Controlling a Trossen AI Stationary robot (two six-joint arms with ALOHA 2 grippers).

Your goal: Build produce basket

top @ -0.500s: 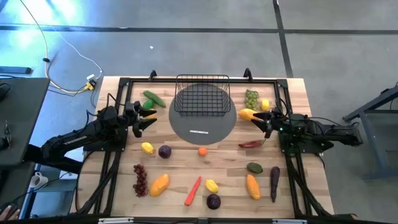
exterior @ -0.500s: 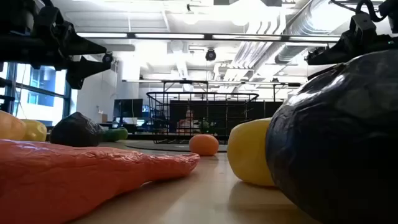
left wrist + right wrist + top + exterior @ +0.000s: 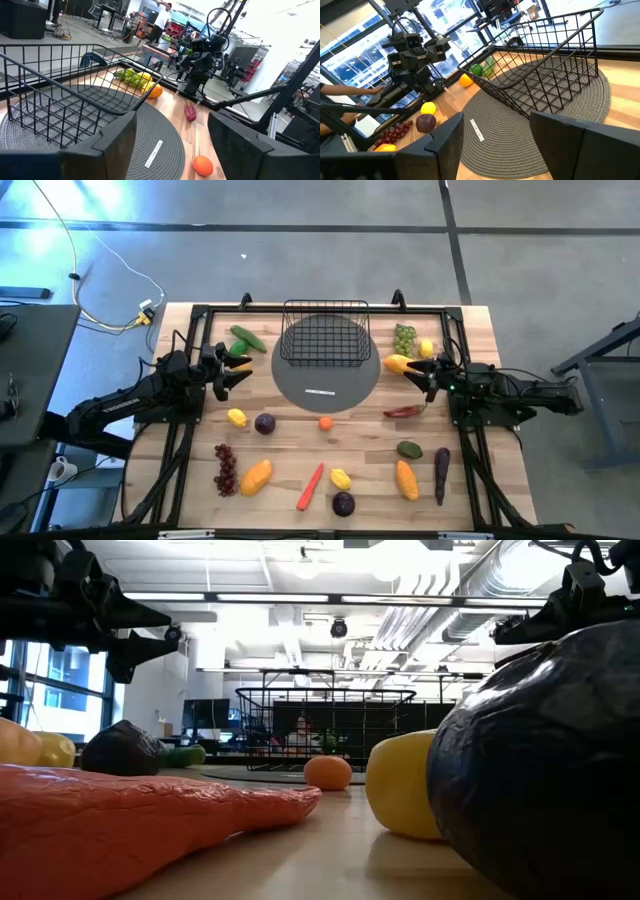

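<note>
High view: the basket [image 3: 324,336] stands empty on the grey mat [image 3: 326,385] at the bench's [image 3: 480,325] far middle; produce lies scattered around it. The left gripper [image 3: 228,370] and right gripper [image 3: 422,370] flank the mat, holding nothing.

Left wrist view: jaws apart, empty.

Right wrist view: jaws apart, empty.

Judgement: filling hasn't begun; next, one arm must descend over a near piece, perhaps the chili [image 3: 404,411].

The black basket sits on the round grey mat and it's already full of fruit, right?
Not quite. The basket does sit on the round grey mat, but it is empty, as the high view shows. The fruit and vegetables, like the carrot and the red grapes, still lie around it on the table.
</note>
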